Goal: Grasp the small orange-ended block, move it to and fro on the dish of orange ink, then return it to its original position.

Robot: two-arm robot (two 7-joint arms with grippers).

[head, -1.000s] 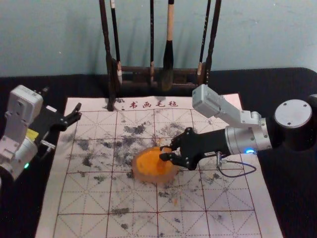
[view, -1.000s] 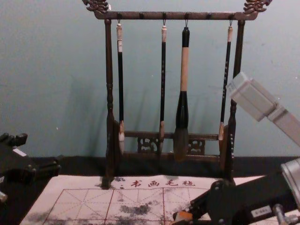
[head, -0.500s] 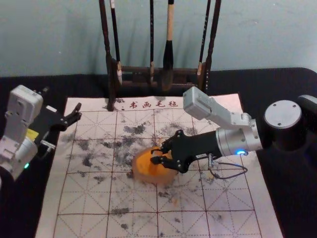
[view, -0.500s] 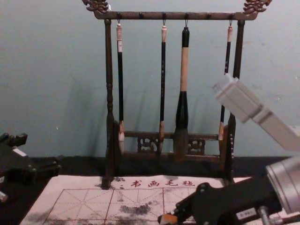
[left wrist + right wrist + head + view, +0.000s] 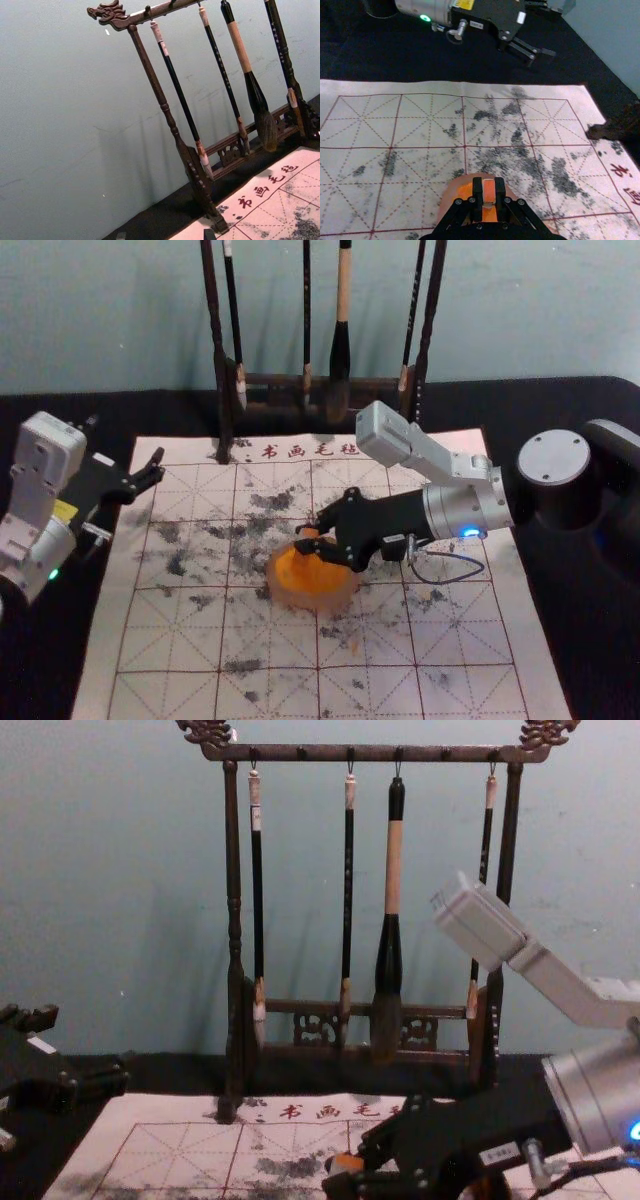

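Note:
The right gripper [image 5: 303, 538], shut on the small orange-ended block, is over the far-left part of the round dish of orange ink [image 5: 338, 598] in the head view. In the right wrist view the block [image 5: 489, 191] is pinched between the tips of the right gripper [image 5: 489, 194], with the dish [image 5: 451, 196] beneath. The block's orange side [image 5: 347, 1163] shows at the fingertips in the chest view. Whether the block touches the ink, I cannot tell. My left gripper [image 5: 157, 466] is parked at the mat's far-left edge, open; its tips edge into the left wrist view [image 5: 165, 235].
A gridded, ink-stained calligraphy mat [image 5: 170, 640] lies under the dish on a black-covered table [image 5: 40, 660]. Behind it stands a dark wooden rack [image 5: 233, 920] with several hanging brushes, among them a large one [image 5: 392, 870].
The right gripper has moved left and slightly away across the dish, carrying the block from the dish's right part to its far-left part. The left arm has stayed still.

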